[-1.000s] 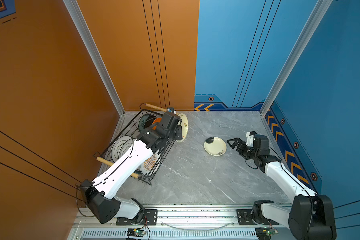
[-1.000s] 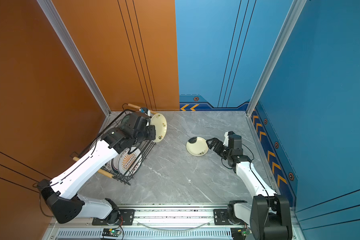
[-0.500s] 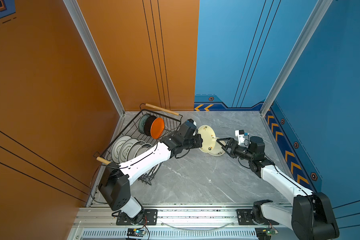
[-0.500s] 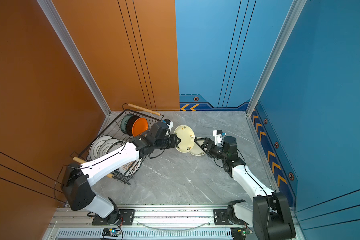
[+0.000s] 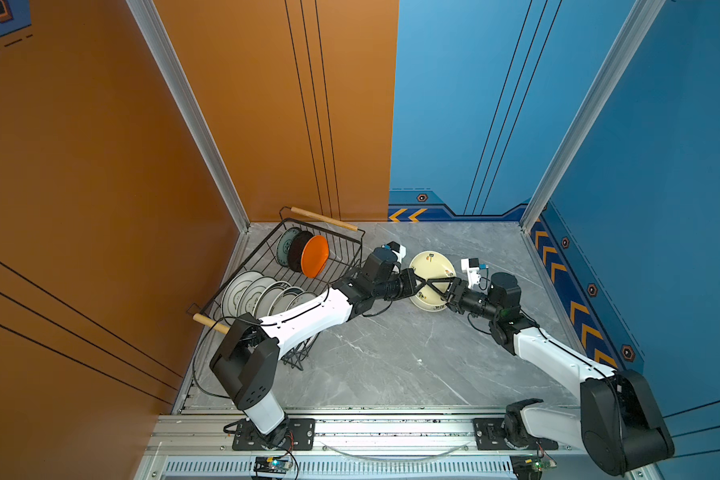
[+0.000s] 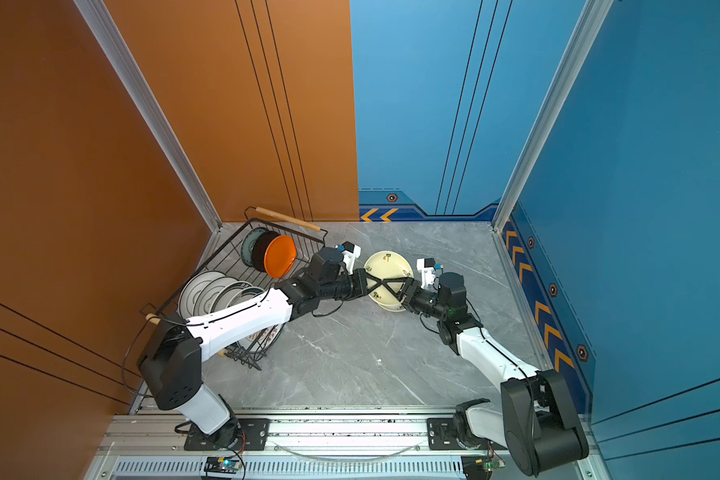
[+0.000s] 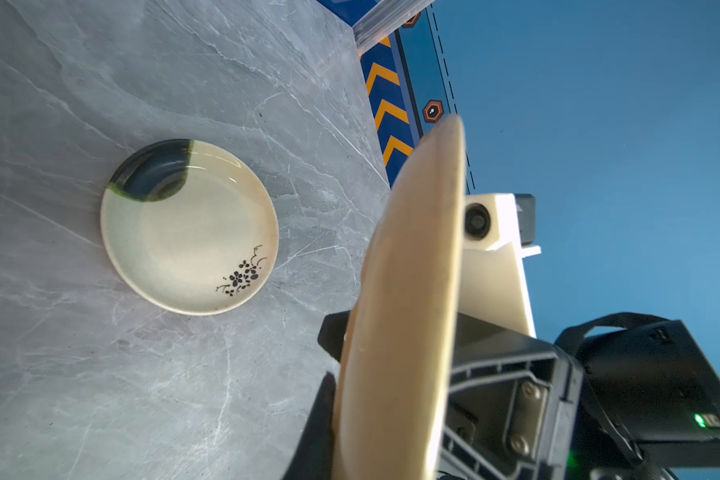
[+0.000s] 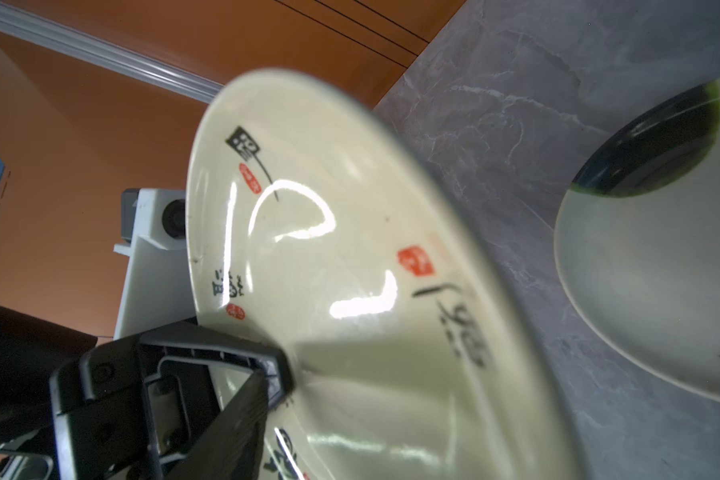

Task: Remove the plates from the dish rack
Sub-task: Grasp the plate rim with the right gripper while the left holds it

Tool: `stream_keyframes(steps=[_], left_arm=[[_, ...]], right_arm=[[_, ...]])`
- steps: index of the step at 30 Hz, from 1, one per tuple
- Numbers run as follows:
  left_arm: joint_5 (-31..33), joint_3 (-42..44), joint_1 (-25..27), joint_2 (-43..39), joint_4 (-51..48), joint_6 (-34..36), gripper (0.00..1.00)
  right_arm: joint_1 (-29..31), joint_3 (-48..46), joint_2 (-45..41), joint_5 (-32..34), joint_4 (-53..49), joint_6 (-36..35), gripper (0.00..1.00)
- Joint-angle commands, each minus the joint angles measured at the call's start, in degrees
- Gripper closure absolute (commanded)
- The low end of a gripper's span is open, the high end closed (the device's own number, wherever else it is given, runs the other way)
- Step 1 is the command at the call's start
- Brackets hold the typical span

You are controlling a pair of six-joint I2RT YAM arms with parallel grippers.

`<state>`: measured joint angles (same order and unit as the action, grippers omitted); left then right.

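Note:
A cream plate with black writing and red seals [image 5: 431, 266] [image 6: 387, 266] [image 8: 350, 257] is held tilted above the middle of the table. My left gripper [image 5: 420, 282] [image 6: 376, 285] is shut on its lower rim. My right gripper [image 5: 428, 283] [image 6: 385, 286] meets it from the opposite side, its jaws either side of the same rim. One of its fingers [image 8: 233, 428] lies on the plate's face; whether it grips is unclear. The dish rack [image 5: 325, 219] at the left holds an orange plate [image 5: 314, 255], darker ones behind it and a row of white plates [image 5: 262, 293].
A second cream plate with a dark patch and a small flower mark [image 7: 188, 226] [image 8: 649, 291] lies flat on the grey table just under the held one. My left arm stretches over the rack's near end. Walls close the table at back and sides.
My left arm has carried the cream plate from the rack to mid-table. My right gripper came in from the right, took the plate's rim between its jaws and narrowed them.

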<state>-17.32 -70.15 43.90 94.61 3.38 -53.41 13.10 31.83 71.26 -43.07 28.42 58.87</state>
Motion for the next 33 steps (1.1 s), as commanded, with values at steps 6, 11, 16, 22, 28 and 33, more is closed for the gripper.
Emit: stream_keyframes(steps=[6,11,16,22,28,33], left_arm=[[-3.51,2.25,-0.13,0.14,5.25,-2.05,0.93],[-4.32,3.75,-0.56,-0.03,7.95,-3.59,0.82],[-5.00,3.87,-0.83,0.07,7.98,-2.98,0.76],[-4.20,3.99,-1.25,-0.88,6.46,-1.90,0.52],[-2.90,5.26,-2.41,-4.51,1.67,1.52,0.46],[2.59,4.07,-2.90,-9.75,-11.10,9.09,0.38]], right_arm=[[0.36,-0.61,-0.18,-0.88,6.20,2.21,0.67],[0.17,-0.43,0.23,-1.58,6.76,3.28,0.79],[-0.14,-0.06,1.32,-2.24,8.60,4.97,0.94],[-0.64,1.31,0.69,-1.62,6.57,4.76,1.00],[-1.95,6.58,-2.28,1.30,-7.59,-3.41,1.00],[-3.67,12.66,-4.31,6.90,-21.98,-11.65,1.00]])
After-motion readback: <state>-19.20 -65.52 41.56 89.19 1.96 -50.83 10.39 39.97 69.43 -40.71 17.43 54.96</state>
